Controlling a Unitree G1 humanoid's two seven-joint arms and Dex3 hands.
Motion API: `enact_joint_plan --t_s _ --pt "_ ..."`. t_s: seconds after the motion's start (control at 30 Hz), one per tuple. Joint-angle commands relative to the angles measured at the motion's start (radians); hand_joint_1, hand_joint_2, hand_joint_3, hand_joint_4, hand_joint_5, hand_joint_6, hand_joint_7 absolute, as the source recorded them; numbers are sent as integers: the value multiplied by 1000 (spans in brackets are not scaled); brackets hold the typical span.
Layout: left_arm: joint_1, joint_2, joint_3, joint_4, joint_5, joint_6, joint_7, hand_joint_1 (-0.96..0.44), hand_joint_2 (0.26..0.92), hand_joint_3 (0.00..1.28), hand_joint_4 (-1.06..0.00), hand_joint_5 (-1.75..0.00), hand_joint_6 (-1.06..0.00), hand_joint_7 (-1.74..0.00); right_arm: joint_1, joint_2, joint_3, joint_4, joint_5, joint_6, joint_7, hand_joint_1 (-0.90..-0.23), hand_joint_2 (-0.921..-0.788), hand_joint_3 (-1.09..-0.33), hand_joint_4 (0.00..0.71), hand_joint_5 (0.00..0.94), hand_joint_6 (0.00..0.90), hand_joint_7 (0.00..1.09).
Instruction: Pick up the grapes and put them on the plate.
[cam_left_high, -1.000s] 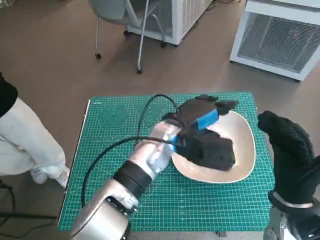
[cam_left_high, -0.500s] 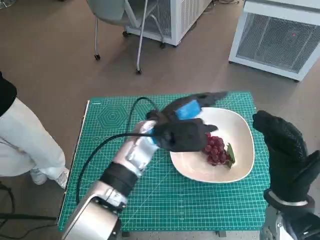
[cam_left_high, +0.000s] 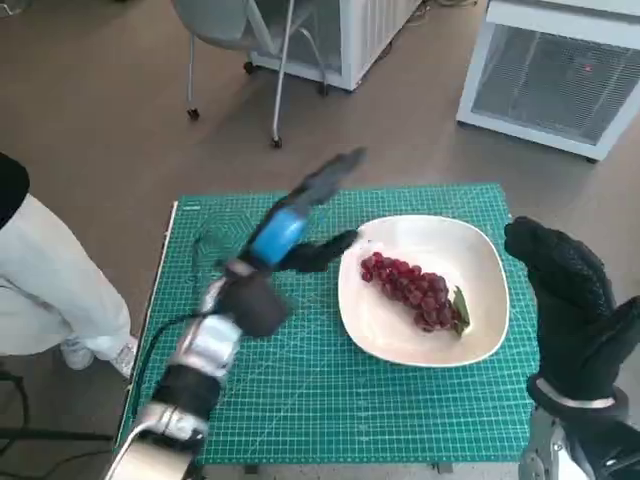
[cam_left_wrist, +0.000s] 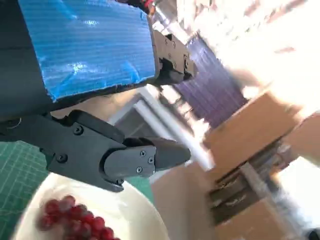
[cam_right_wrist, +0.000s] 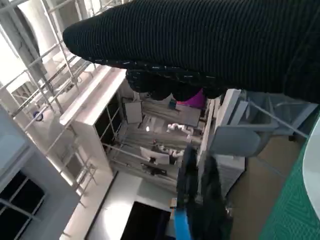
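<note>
The fingers (cam_left_high: 335, 170) of my left hand (cam_left_high: 283, 228) are spread apart and hold nothing: in the head view one reaches up past the far edge of the mat, another points toward the plate's far-left rim, and the left wrist view shows the black fingers (cam_left_wrist: 130, 155) with open air between them. My right hand (cam_left_high: 575, 300) stands raised just beside the plate's right side, off the table edge; I see its glove (cam_right_wrist: 210, 45) from behind in both views and cannot tell how its fingers lie, though I can see nothing in it. The grapes (cam_left_high: 410, 285) lie on the plate (cam_left_high: 440, 235), running on a slant from its upper left toward its lower right. They are one bunch of small dark red berries packed close, with a green leaf (cam_left_high: 461, 306) at the lower right end; the left wrist view catches a few of the berries (cam_left_wrist: 75, 222) on the white surface, blurred. I count one bunch, one plate, one green cutting mat (cam_left_high: 230, 230) with a white grid covering the tabletop. The plate is white, squarish with rounded corners, and sits on the right half of the mat. At the left edge of the head view a person's pale trouser leg (cam_left_high: 50, 290) and shoe show beside the table.
</note>
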Motion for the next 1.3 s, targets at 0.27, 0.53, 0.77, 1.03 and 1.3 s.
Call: enact_joint_plan --t_s 0.27,0.53,0.77,1.03,1.3 --pt "192 -55 222 -243 -603 348 -471 -497 921 348 -157 -16 -229 -2 4 8 6 27 -19 2 -11 -524 -921 -550 459 6 88 576" --pt "287 -20 228 -342 -492 219 -429 -511 921 349 -172 -17 -227 -1 2 4 6 30 -21 5 -9 -538 -921 -552 459 5 92 569" --pt "324 -22 221 -392 -393 146 -354 -553 921 363 -174 -14 -237 -6 -5 0 7 34 -20 10 -5 -543 -921 -552 459 5 95 564" --pt "349 -53 210 -450 -445 199 -369 -587 921 370 -170 -9 -249 -13 -14 0 17 37 -26 18 -5 -544 -921 -549 460 4 100 559" --pt "363 -69 207 -486 -470 246 -383 -596 921 355 -168 -6 -253 -16 -13 -7 26 32 -27 21 4 -544 -921 -548 459 4 105 552"
